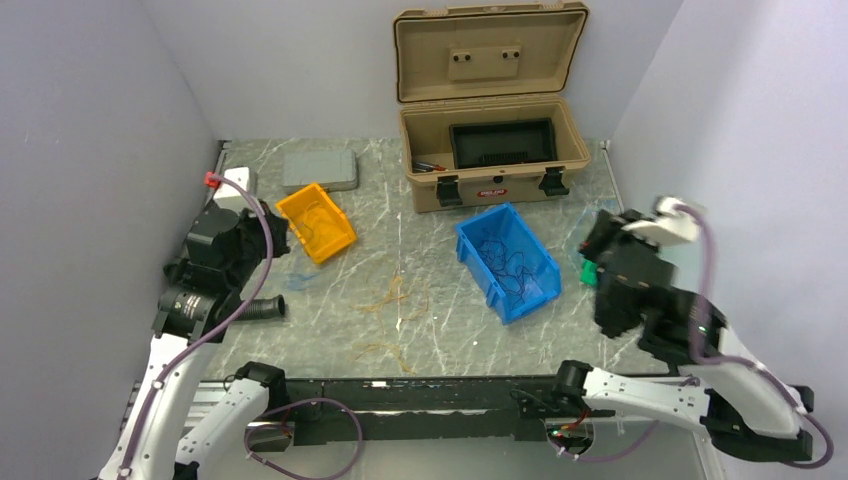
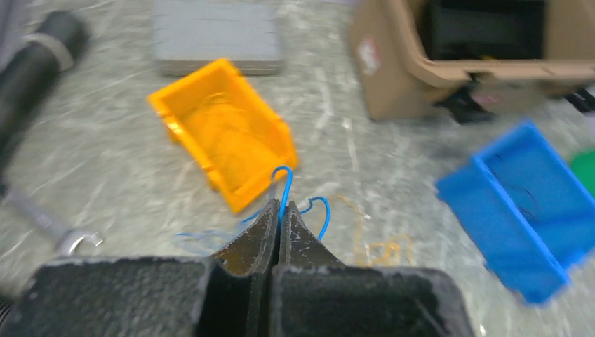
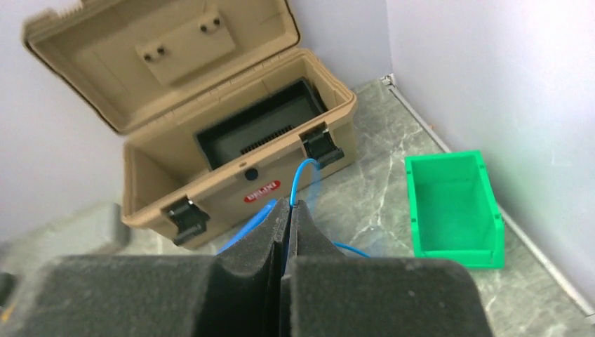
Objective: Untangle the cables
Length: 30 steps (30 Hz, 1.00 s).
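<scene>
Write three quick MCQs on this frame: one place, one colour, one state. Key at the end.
1. The green bin stands:
A. on the table, outside the toolbox
B. inside the toolbox
C. stacked in another bin

2. The cable pinched in the left claw is:
A. red
B. white
C. blue

3. The toolbox lid is:
A. shut and latched
B. open, tipped back
C. taken off

Key:
1 A, the right wrist view shows it on the marble beside the box.
2 C, a blue loop rises from the shut claw.
3 B, the lid stands up behind the open box.
</scene>
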Each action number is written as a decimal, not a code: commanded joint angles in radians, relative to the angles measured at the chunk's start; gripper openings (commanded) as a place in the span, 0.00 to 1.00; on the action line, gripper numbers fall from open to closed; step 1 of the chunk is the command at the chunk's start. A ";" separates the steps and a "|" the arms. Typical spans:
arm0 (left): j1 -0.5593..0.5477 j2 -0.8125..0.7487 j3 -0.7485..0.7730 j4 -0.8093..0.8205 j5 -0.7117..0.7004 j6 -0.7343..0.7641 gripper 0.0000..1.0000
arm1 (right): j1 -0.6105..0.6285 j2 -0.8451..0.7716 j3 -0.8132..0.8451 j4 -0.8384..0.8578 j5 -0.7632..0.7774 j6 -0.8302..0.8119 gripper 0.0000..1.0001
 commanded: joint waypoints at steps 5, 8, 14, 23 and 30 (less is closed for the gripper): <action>0.000 0.003 -0.047 0.208 0.701 0.109 0.00 | -0.185 0.251 0.105 0.022 -0.276 -0.220 0.00; -0.003 0.007 -0.070 0.217 0.769 0.113 0.00 | -0.416 0.350 0.198 -0.084 -0.476 -0.165 0.00; -0.019 0.000 -0.146 0.265 0.829 0.101 0.00 | -0.703 0.398 0.245 -0.038 -0.666 -0.172 0.00; -0.080 0.029 -0.193 0.265 0.816 0.150 0.00 | -1.008 0.428 0.194 -0.014 -0.886 -0.094 0.00; -0.098 0.007 -0.228 0.272 0.796 0.165 0.00 | -1.178 0.442 0.064 0.059 -0.992 -0.033 0.00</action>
